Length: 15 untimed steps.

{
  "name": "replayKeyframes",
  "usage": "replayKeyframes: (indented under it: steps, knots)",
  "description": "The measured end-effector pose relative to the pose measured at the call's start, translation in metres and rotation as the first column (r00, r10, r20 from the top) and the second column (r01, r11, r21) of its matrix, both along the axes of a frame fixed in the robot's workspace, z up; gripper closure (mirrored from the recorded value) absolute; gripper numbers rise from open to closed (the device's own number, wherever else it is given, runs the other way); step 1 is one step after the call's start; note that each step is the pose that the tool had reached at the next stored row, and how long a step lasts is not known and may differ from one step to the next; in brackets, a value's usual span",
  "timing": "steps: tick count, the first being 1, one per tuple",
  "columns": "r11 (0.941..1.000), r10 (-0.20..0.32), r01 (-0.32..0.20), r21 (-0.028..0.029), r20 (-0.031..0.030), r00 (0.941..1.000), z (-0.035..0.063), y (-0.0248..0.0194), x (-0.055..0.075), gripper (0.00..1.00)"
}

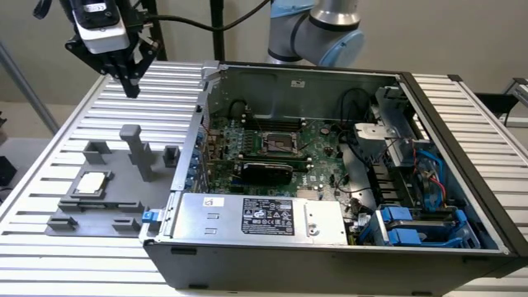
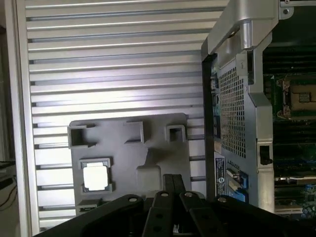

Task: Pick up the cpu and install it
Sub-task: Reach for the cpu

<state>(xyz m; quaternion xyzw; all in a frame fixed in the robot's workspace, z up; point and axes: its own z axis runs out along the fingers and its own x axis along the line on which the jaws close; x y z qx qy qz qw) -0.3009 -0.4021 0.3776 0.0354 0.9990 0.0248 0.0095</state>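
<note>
**Shut gripper raised over the fixture plate, cpu lying in its nest**

The gripper [image 1: 130, 86], black and angular on a white-and-black wrist housing, has its two tapered fingers [image 2: 173, 183] pressed together into one point. They grasp nothing.

The cpu [image 1: 91, 181], a small flat square chip with a pale, smooth metal top, lies in a shallow square nest on the matt grey moulded fixture plate [image 1: 123, 213]. In the exterior view it sits between 6 and 7 o'clock from the fingertips and well apart from them. The wrist view shows the chip [image 2: 95, 177] apart from the finger ends as well.

The plate rests on the ribbed aluminium slat table [image 1: 83, 117]. A tall grey rectangular post [image 1: 136, 148] rises from the plate between 1 and 2 o'clock from the chip, with lower blocks beside it.

The open black-and-silver sheet-metal computer case [image 1: 330, 263] stands just beside the plate at 3 o'clock. Its perforated side wall [image 2: 237, 98] stands between the plate and the green motherboard [image 1: 322, 145].

The dark square metal-framed socket [image 1: 279, 143] lies between 2 and 3 o'clock from the chip. A long black rectangular expansion card [image 1: 264, 170] is at 6 o'clock from the socket, and below that is the silvery labelled power-supply box [image 1: 264, 216].

Bare slats extend from the plate toward 12 and 9 o'clock.
</note>
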Motion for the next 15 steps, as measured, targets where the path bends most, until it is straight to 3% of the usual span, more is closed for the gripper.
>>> replayKeyframes:
  steps: [15]
  knots:
    - [1.0000, 0.000, 0.000, 0.0000, 0.0000, 1.0000, -0.0176, -0.0012, -0.073, 0.89]
